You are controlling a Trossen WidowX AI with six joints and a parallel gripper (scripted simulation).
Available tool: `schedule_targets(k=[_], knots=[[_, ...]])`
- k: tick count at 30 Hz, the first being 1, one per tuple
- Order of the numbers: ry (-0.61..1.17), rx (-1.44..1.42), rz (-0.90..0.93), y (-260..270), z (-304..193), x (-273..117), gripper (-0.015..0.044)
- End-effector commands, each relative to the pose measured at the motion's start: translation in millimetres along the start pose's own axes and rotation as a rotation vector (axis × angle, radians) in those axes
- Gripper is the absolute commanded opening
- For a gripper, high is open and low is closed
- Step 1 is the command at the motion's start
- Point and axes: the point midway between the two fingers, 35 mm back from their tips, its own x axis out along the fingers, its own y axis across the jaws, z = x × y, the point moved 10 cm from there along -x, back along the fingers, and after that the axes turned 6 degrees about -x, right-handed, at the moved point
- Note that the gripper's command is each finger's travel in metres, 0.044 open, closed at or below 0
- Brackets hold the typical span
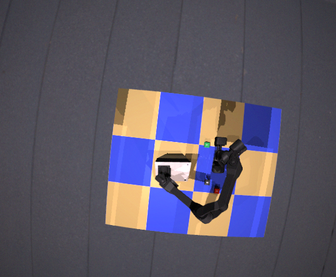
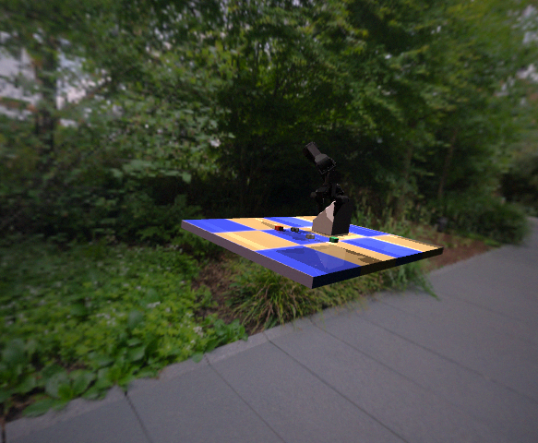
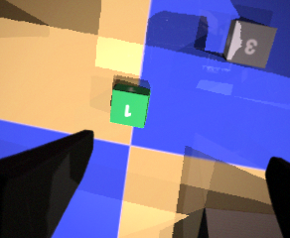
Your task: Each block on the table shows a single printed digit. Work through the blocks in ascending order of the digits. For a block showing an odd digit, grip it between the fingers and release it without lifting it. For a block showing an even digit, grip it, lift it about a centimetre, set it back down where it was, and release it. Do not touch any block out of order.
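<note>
I have the gripper [image 3: 180, 164] spread wide with nothing between its fingers, and it hangs above the checkered table [image 1: 132, 205]. In the wrist view the green block [image 3: 129, 108] lies ahead of the fingers, on the seam where a tan square meets a blue one; its digit reads as a 1 seen upside down. Farther away and to the right stands the grey block [image 3: 248, 46] with a 3.

From the top view I count the green block [image 1: 207, 144] at the far side of the arm, and nearer the arm's elbow a dark block [image 1: 207, 182] and a red block [image 1: 216, 190] — their digits are too small for me to read. The grey one is hidden under the arm there.

I judge that the task is at its very start: the green block carries the lowest digit I can read, so it comes first — squeeze and let go, no lift. The fingers are not yet around it, and every block remains to be handled.
</note>
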Motion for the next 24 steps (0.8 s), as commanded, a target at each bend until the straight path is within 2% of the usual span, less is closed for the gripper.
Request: schedule_targets(k=[1, 7, 14, 24], knots=[[-0.018, 0.023, 0.022, -63.6, 30.2, -7.0, 0.04], [-0.024, 0.027, 0.011, -154.3, 46.1, -7.2, 0.04], [-0.013, 0.035, -0.036, -249.6, 35.8, -6.1, 0.04], [-0.012, 0.035, -0.037, -252.2, 35.2, -6.1, 0.04]])
